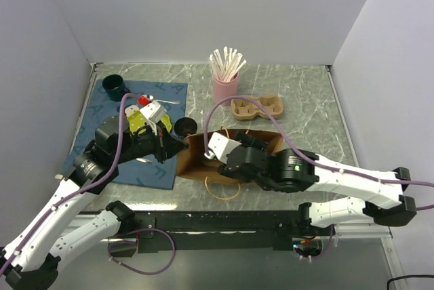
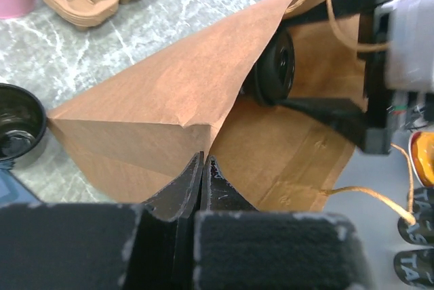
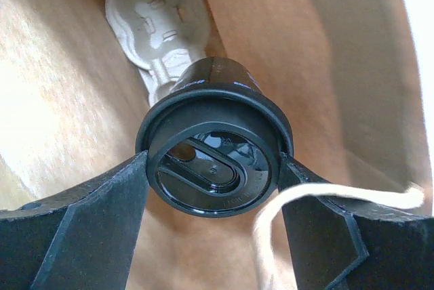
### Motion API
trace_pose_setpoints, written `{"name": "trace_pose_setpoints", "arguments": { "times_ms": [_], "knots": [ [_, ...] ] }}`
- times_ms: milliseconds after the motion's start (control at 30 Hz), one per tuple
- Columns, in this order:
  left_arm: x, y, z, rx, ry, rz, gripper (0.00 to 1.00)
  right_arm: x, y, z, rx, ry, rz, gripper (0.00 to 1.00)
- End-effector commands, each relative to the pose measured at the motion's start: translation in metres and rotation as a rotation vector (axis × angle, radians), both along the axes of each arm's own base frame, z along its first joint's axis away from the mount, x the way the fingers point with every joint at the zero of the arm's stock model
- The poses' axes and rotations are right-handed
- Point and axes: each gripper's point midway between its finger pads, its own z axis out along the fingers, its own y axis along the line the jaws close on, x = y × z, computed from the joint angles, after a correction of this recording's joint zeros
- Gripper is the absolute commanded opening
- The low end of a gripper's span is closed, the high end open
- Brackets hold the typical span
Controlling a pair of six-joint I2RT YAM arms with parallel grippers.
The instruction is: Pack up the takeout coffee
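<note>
Two robot arms work a brown paper bag (image 1: 261, 142) that stands upright near the front of the grey marbled counter (image 1: 305, 100). From the left, the left arm (image 1: 102, 161) reaches across a blue mat (image 1: 135, 168); the left jaws are clenched on an edge of the paper at the bag's left end, and the left wrist view shows that side raised like a tent. The right arm (image 1: 339, 178) stretches in from the right with its wrist over the bag. Seen from the right wrist, the right jaws stand wide and grasp a black coffee cup (image 3: 213, 161) by its lidded rim, one finger pressed to each side, with brown paper walls all around. The cup is inside the bag, tipped on its side with the lid toward the wrist camera; the left wrist view catches it as a dark disc (image 2: 274, 66) under the lifted paper. A pale moulded shape (image 3: 159, 19) lies deeper in the bag, too blurred to name. A twine handle (image 3: 325, 198) loops past the right finger. Farther back stand a pink cup of wooden stirrers (image 1: 225, 80) and a cardboard cup carrier (image 1: 256, 107). One open dark cup (image 1: 113, 87) sits at the mat's far corner, another (image 1: 184, 126) just beside the bag.
</note>
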Motion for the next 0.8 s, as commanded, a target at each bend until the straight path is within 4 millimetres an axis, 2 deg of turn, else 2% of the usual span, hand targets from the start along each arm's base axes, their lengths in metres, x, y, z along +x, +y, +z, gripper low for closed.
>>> {"name": "trace_pose_setpoints", "arguments": {
  "times_ms": [0,200,467,600,767],
  "knots": [
    [-0.009,-0.010,0.017,-0.049,-0.012,-0.076,0.01,-0.002,-0.004,0.018,0.052,-0.036,0.066,0.57],
    [-0.015,-0.021,0.018,-0.081,0.015,-0.151,0.01,-0.011,-0.013,0.010,0.014,0.010,0.102,0.57],
    [-0.025,-0.024,0.015,-0.085,-0.001,-0.220,0.01,-0.018,-0.030,-0.003,-0.066,-0.011,0.178,0.57],
    [-0.031,-0.024,0.010,-0.061,0.003,-0.261,0.01,-0.012,-0.029,0.000,-0.100,-0.055,0.193,0.57],
    [-0.034,-0.024,0.000,-0.057,0.025,-0.276,0.05,-0.015,-0.026,-0.014,-0.155,-0.028,0.238,0.56]
  ]
}}
